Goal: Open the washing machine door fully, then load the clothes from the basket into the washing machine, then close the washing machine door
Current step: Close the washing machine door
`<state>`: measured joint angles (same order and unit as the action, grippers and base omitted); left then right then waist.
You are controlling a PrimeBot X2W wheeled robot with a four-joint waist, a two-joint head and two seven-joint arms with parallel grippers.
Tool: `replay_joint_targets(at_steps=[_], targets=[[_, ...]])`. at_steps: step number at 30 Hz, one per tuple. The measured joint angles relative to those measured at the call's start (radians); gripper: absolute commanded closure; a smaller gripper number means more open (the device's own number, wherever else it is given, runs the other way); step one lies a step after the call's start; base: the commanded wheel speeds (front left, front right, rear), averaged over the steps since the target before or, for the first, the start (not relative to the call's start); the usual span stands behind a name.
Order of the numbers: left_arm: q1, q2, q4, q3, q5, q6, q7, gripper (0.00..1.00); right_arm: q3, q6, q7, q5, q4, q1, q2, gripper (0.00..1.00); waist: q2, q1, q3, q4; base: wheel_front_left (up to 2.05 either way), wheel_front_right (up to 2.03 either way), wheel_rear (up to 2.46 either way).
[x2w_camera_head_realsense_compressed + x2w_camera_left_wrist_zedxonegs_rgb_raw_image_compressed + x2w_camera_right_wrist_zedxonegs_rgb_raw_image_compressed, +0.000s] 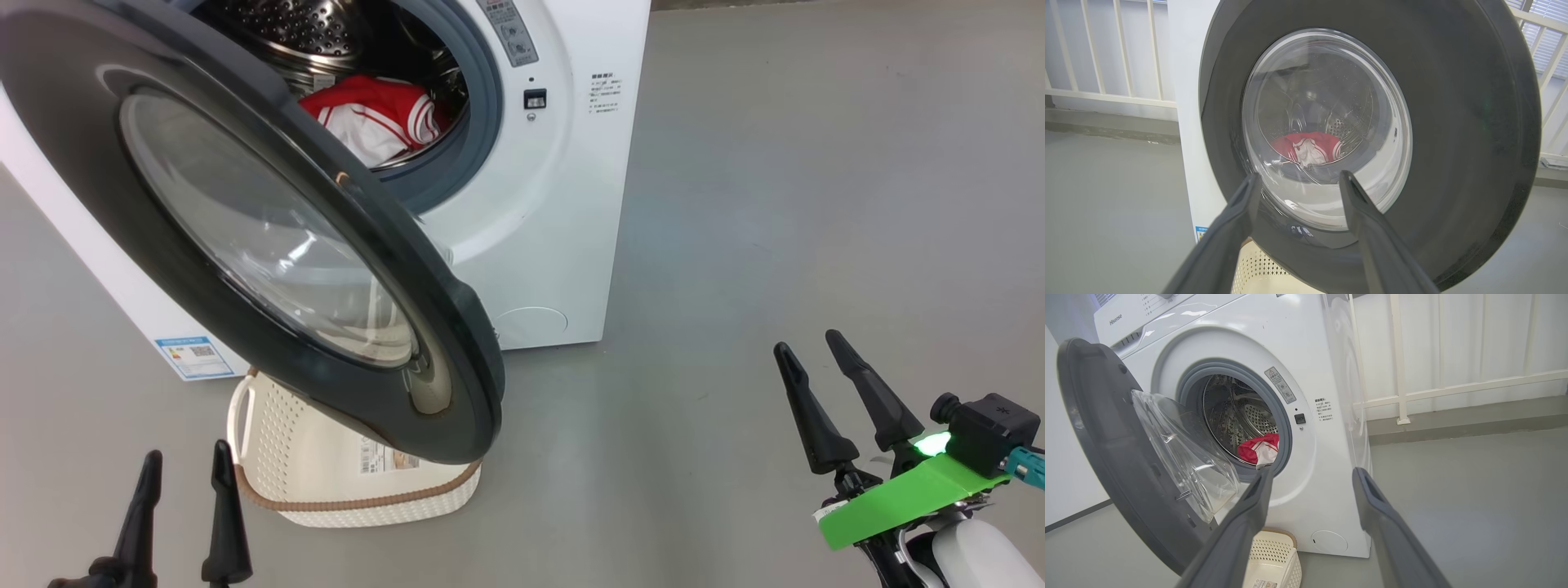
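Glossy door [73, 139], smooth clear glass window [1327, 122], perforated steel drum [314, 28], soft fabric clothes [371, 118], matt plastic basket [286, 425].

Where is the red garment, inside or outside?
Inside: the red-and-white fabric garment lies in the steel drum of the white washing machine.

We see the clothes [371, 122] in the washing machine [555, 212], door [261, 237] swung out over the basket [282, 445]; our left hand [186, 449] and right hand [807, 340] gape.

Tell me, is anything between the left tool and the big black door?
Nothing visible is. The left tool faces the washing machine door with only air between; the basket sits lower, under the door's edge.
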<state>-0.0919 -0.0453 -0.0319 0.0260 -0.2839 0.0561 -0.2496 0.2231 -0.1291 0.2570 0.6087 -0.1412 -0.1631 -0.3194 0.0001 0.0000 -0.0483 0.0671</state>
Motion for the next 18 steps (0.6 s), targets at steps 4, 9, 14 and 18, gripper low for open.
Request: replay_joint_targets(at_steps=[4,9,14,18], targets=[[0.000,0.000,0.000,-0.003,0.000,0.000,0.000,0.00,0.000,0.000,0.000,0.000,0.000,0.000,0.000,0.14,0.0000,0.0000,0.002,-0.006,0.00,0.00,0.00],[0.000,0.000,0.001,-0.009,-0.001,0.000,0.000,0.00,0.004,0.000,0.000,0.000,0.001,-0.003,-0.002,0.88,0.0000,0.0000,-0.002,-0.017,0.00,0.00,0.00],[0.005,0.000,0.002,-0.024,-0.010,-0.002,0.000,0.00,0.019,0.000,0.000,0.000,0.001,-0.025,-0.013,1.00,0.0000,0.0001,-0.006,-0.039,0.00,0.00,0.00],[0.006,0.000,0.003,-0.027,-0.014,-0.009,0.000,0.00,0.037,0.000,0.000,0.000,0.001,-0.064,-0.022,1.00,0.0000,0.0000,-0.007,-0.067,0.00,0.00,0.00]])
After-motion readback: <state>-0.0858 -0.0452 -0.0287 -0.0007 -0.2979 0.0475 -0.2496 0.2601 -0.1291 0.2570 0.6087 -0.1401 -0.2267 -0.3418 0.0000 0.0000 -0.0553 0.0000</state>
